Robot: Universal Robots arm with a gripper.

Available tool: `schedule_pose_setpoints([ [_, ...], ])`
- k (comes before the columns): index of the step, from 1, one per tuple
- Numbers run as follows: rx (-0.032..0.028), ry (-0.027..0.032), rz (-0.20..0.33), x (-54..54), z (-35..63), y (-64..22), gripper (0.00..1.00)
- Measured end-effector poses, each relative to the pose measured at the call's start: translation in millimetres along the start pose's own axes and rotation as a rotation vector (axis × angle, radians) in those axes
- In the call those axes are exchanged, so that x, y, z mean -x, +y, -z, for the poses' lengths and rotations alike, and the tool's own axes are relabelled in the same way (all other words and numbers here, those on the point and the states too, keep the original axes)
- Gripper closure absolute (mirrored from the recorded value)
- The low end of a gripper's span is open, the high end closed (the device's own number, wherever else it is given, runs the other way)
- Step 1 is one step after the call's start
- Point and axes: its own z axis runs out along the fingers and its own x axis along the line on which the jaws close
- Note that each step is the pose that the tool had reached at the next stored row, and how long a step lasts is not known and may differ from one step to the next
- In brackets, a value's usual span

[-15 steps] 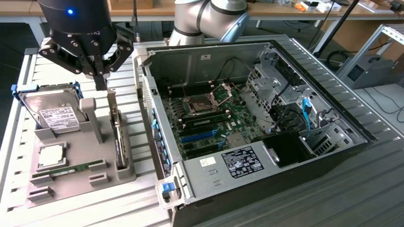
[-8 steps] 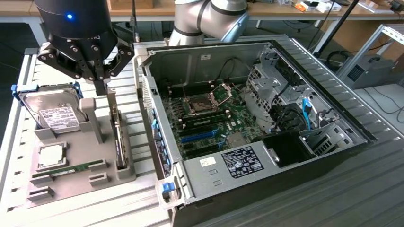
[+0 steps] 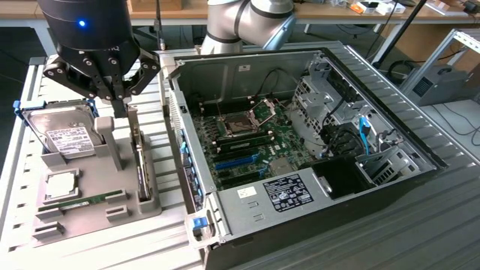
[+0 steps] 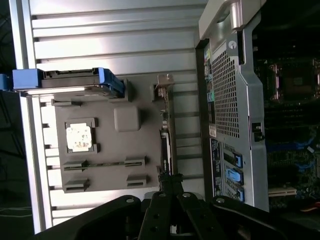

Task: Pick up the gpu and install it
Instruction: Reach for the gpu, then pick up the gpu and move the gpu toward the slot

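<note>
Well, your gpu (image 3: 140, 169) stood on edge in its slot along the gray tray's (image 3: 94, 174) edge nearest the computer case (image 3: 232, 214). Farther back, you had the gripper (image 3: 120, 100) pinched shut just above the card's far end; whether it touched, you couldn't tell.

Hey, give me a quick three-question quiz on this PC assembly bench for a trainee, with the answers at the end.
1. True or false: the gpu is already seated inside the computer case.
2. Which part is the gripper nearest? A) gpu B) hard drive C) memory stick
3. Fill in: the gripper's jaws are ___.
Key: 1 false, it stands on edge in the grey holder; 2 A; 3 shut.
</note>
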Motion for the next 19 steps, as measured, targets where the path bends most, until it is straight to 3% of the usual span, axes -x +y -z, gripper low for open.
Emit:
schedule_pose_setpoints([
  [14,-0.0001,0.0,0.0,0.0,0.0,-0.1,0.89],
  [16,0.0,0.0,0.0,0.0,0.0,-0.1,0.76],
  [17,-0.0001,0.0,0.0,0.0,0.0,-0.1,0.58],
  [18,0.0,0.0,0.0,0.0,0.0,-0.1,0.58],
  [19,0.0,0.0,0.0,0.0,0.0,-0.1,0.52],
])
